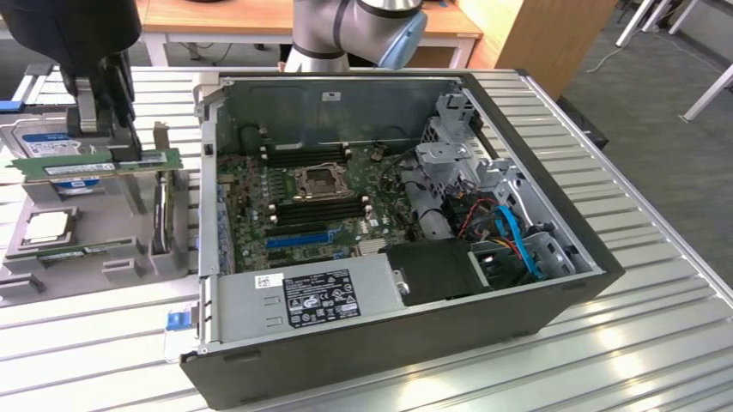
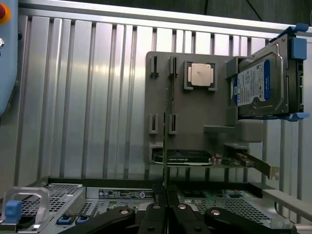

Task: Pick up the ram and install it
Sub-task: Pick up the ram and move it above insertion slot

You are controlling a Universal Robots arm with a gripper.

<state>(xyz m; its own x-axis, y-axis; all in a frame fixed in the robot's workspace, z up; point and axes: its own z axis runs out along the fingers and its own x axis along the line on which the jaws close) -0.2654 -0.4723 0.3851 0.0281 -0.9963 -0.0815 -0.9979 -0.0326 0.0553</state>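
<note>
Gripper [image 1: 120, 153] is pinched tight on the ram [image 1: 69, 166], gripping its upper long edge a bit off-middle toward the computer case [image 1: 550, 300]. The stick hangs roughly level on the exterior view's left, above the grey holder [image 1: 23, 257], in front of the hard drive [image 1: 46, 142] and just beside the upright expansion card [image 1: 160, 210]. A second green stick [image 1: 69, 251] lies lower in the holder. In the wrist view the ram [image 2: 165, 126] reads edge-on, a thin line running out from the fingertips [image 2: 155, 210] over the holder [image 2: 195, 112]. I can't tell if its lower edge is fully clear of the holder's posts. My read: this is the carry phase, with nothing seated yet. To do it well I'd keep the stick vertical with no twist, since the off-centre grip could let the long end sag or pivot. I'd also stay clear of the expansion card's bracket and the case wall [image 1: 209, 172]. The black memory slots [image 1: 321, 210] flank the processor socket [image 1: 318, 180] on the motherboard [image 1: 246, 193], so the long edge needs to run parallel to them.
</note>
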